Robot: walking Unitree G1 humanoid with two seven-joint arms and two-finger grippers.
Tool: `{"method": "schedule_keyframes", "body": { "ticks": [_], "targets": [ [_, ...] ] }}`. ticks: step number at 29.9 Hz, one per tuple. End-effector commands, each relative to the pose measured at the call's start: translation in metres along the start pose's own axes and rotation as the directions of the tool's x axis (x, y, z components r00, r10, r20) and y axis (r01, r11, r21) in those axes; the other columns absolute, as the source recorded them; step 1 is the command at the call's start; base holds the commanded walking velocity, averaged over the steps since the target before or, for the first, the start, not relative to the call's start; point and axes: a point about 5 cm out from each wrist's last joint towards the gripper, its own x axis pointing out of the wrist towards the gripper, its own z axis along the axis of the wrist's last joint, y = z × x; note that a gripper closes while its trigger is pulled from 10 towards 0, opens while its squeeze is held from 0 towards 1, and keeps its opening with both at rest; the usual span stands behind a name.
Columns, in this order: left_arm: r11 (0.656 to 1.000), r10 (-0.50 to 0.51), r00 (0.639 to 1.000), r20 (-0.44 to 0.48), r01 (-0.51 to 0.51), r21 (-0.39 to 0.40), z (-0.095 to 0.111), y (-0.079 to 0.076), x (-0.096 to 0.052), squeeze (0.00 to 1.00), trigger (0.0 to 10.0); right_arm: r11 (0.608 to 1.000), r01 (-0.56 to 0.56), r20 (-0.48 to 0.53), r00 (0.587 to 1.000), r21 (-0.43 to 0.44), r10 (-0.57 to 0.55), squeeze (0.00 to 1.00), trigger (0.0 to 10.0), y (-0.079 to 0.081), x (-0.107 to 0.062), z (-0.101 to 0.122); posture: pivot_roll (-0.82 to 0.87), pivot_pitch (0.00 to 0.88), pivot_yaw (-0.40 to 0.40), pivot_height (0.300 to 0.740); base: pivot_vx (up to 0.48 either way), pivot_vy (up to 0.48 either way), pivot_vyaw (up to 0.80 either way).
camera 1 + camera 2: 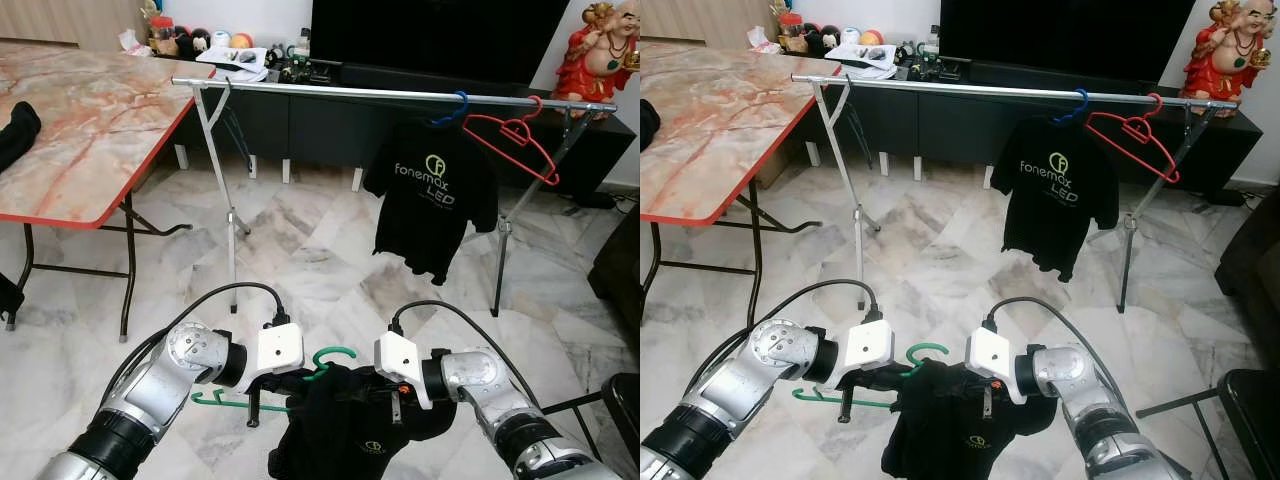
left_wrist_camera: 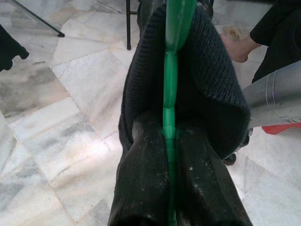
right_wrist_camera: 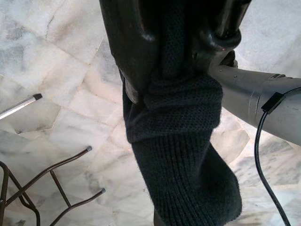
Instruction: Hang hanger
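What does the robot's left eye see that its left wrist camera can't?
Left eye only: the silver rail on its stand, a black printed shirt hanging from a blue hanger, a bare red hanger next to it, the marble-look table, and the right pincer holding dark cloth.

Left wrist only: its two black fingers pinching the green hanger up close, and the cloth's knitted weave.

Both: the left pincer, the green hanger, the dark garment and the marble floor.

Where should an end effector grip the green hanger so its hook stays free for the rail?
Grip the green hanger low on its shoulder bar, coming from the left side, as the left end effector does. The hook curves upward above the black shirt, so holding below leaves it free for the rail.
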Motion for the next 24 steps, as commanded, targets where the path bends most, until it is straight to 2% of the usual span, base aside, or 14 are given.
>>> {"method": "schedule_keyframes", "body": {
  "ticks": [1, 12, 16, 18, 20, 21, 23, 24],
  "targets": [
    [0.998, -0.007, 0.999, 0.052, 0.003, 0.071, 0.019, 0.006, -0.002, 0.98, 10.0, 0.999, 0.017, -0.022, 1.000, 0.035, -0.016, 0.00, 0.0, 0.001, -0.005, -0.007, 0.09, 0.092, -0.075, 0.740, 0.000, 0.000, 0.00],
    [0.998, -0.027, 0.999, 0.033, 0.025, 0.058, 0.015, 0.003, -0.008, 1.00, 10.0, 0.996, 0.059, -0.092, 0.994, 0.068, -0.052, 0.00, 0.0, 0.006, -0.011, -0.022, 0.09, 0.096, -0.079, 0.740, 0.000, 0.000, 0.00],
    [0.999, -0.032, 0.999, 0.021, 0.031, 0.044, 0.012, 0.000, -0.013, 1.00, 10.0, 0.989, 0.128, -0.124, 0.985, 0.071, -0.119, 0.00, 0.0, 0.002, -0.015, -0.026, 0.09, 0.097, -0.079, 0.740, 0.000, 0.000, 0.00],
    [1.000, 0.014, 1.000, 0.014, -0.015, 0.024, 0.007, 0.001, -0.021, 1.00, 10.0, 0.963, 0.263, -0.178, 0.952, 0.063, -0.249, 0.00, 0.0, -0.006, -0.022, -0.030, 0.09, 0.097, -0.079, 0.740, 0.000, 0.000, 0.00],
    [0.999, 0.044, 0.999, 0.015, -0.044, 0.019, 0.006, 0.002, -0.024, 1.00, 10.0, 0.942, 0.329, -0.203, 0.928, 0.060, -0.311, 0.00, 0.0, -0.010, -0.025, -0.032, 0.09, 0.098, -0.082, 0.740, 0.000, 0.000, 0.00],
    [0.996, 0.092, 0.995, 0.025, -0.092, -0.003, 0.004, 0.002, -0.025, 1.00, 10.0, 0.912, 0.404, -0.223, 0.898, 0.076, -0.379, 0.00, 0.0, -0.013, -0.030, -0.036, 0.09, 0.098, -0.082, 0.740, 0.000, 0.000, 0.00],
    [0.993, 0.116, 0.993, 0.032, -0.115, -0.016, 0.002, 0.002, -0.026, 1.00, 10.0, 0.896, 0.436, -0.230, 0.884, 0.085, -0.408, 0.00, 0.0, -0.014, -0.031, -0.037, 0.09, 0.100, -0.082, 0.740, 0.000, 0.000, 0.00],
    [0.986, 0.165, 0.985, 0.043, -0.164, -0.039, -0.002, -0.001, -0.026, 1.00, 10.0, 0.870, 0.478, -0.214, 0.868, 0.117, -0.448, 0.00, 0.0, -0.016, -0.033, -0.037, 0.09, 0.099, -0.082, 0.740, 0.000, 0.000, 0.00]
  ]
}}
